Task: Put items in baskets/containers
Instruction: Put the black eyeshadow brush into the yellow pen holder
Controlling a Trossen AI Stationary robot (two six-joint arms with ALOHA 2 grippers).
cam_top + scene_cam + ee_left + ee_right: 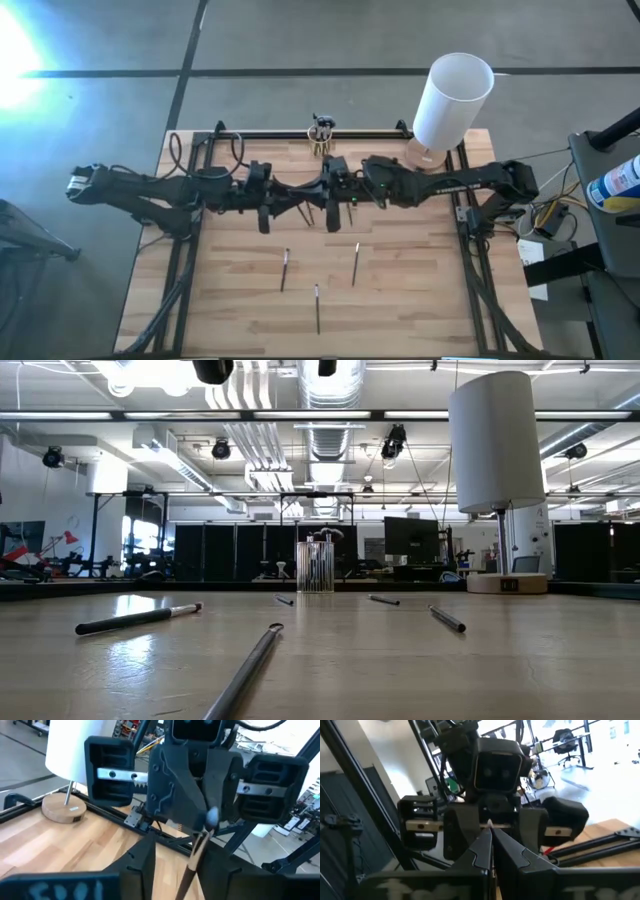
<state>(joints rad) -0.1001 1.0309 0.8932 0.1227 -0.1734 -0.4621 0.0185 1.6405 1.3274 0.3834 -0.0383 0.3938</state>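
Wood tabletop: carries three loose brushes toward 6 o'clock of the arms. The glass cup stands at the 12 o'clock edge.
Left end effector: above mid-tabletop, facing the right one. Its fingers are spread to either side of the held brush and do not clamp it.
Right end effector: fingers pressed together, pinching the held brush at its upper end.
Held brush: thin and stick-like, with a pale end at the pinch. The shaft hangs down between the left fingers, above the tabletop.
Glass cup: small, clear, upright, empty. The white cylinder stands at its 3 o'clock.
Risk 1: the pinch sits at one end only. Expect the shaft to swing or slip out if you move fast.
Risk 2: the left fingers flank the shaft. Withdraw them straight back, or they may knock the brush loose.
Risk 3: the cup mouth is narrow. A tilted brush may catch the rim, tip the cup or bounce out.
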